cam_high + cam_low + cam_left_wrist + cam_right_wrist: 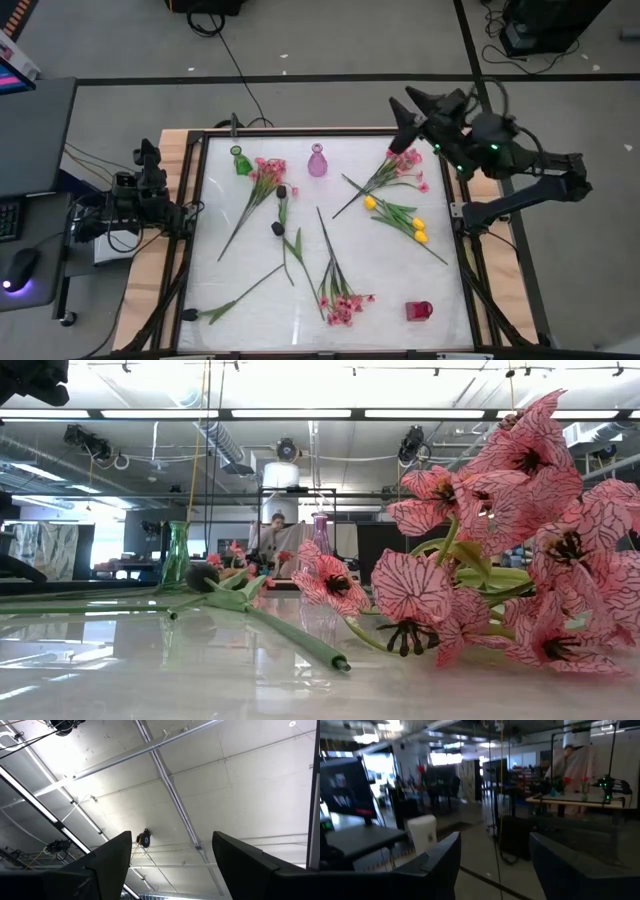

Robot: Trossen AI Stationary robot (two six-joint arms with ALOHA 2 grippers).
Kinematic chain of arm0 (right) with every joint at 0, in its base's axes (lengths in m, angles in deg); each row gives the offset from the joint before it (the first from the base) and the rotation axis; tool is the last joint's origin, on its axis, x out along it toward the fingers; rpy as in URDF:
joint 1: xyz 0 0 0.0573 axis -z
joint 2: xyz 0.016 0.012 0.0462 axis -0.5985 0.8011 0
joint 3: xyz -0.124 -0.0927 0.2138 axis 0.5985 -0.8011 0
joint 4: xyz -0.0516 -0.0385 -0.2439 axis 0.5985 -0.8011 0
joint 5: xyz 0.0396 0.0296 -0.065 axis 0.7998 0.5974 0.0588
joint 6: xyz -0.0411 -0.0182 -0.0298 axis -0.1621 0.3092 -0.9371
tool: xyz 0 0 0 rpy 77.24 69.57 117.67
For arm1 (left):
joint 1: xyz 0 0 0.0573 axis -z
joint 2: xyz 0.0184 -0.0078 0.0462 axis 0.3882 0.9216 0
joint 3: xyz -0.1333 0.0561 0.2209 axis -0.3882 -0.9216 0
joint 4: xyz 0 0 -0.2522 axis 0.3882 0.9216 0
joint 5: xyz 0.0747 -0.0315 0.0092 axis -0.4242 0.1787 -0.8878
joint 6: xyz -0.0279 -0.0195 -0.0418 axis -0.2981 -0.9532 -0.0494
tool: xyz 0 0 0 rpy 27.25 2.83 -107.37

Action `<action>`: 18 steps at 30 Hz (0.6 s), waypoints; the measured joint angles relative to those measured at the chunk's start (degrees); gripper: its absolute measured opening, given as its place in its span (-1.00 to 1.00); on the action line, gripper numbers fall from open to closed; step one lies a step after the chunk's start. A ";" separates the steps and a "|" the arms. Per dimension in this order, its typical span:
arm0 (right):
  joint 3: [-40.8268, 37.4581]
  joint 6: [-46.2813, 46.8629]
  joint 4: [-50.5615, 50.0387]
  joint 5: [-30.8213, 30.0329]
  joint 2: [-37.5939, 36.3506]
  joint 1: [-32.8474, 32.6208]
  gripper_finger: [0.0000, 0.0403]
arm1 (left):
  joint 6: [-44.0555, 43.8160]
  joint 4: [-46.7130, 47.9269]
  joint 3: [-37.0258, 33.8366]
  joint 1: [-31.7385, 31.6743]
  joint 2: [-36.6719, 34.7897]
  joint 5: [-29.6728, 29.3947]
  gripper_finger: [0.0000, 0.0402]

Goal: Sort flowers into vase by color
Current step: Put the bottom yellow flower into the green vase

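Keeping the left gripper (148, 158) parked at the table's left edge, pointing up at the ceiling, with its fingers (117, 855) standing apart and clasping nothing.

Holding the right gripper (405, 115) up by the far right corner of the table (250, 290), with its fingers (445, 855) also spread apart and empty, and facing out into the room.

Leaving all the flowers lying flat on the white tabletop, none in a vase:
- Lying near the far edge beside the green vase (240, 161), one spray of pink flowers (268, 172), its stem running toward the left front.
- Lying below the right gripper, a second pink spray (405, 165).
- Lying near the front middle, a third pink spray (340, 305), filling the right of the low view.
- Lying just in front of the second spray, the yellow tulips (415, 230).
- Lying around the middle and the left front, the dark tulips (278, 228).

Standing upright at the far edge, the green vase and a purple vase (317, 161), near each other. Standing upright at the right front, a red vase (419, 311).

Sitting far behind the table in the low view, a person (275, 530).
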 joint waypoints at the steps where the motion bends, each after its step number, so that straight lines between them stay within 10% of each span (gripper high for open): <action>1: 1.56 0.89 -2.52 1.01 1.08 0.78 0.20 | -0.02 0.01 0.01 0.00 -0.01 -0.01 0.41; 18: 21.56 15.80 -39.62 20.82 16.23 12.72 0.20 | -0.01 0.02 0.00 0.00 -0.01 0.00 0.41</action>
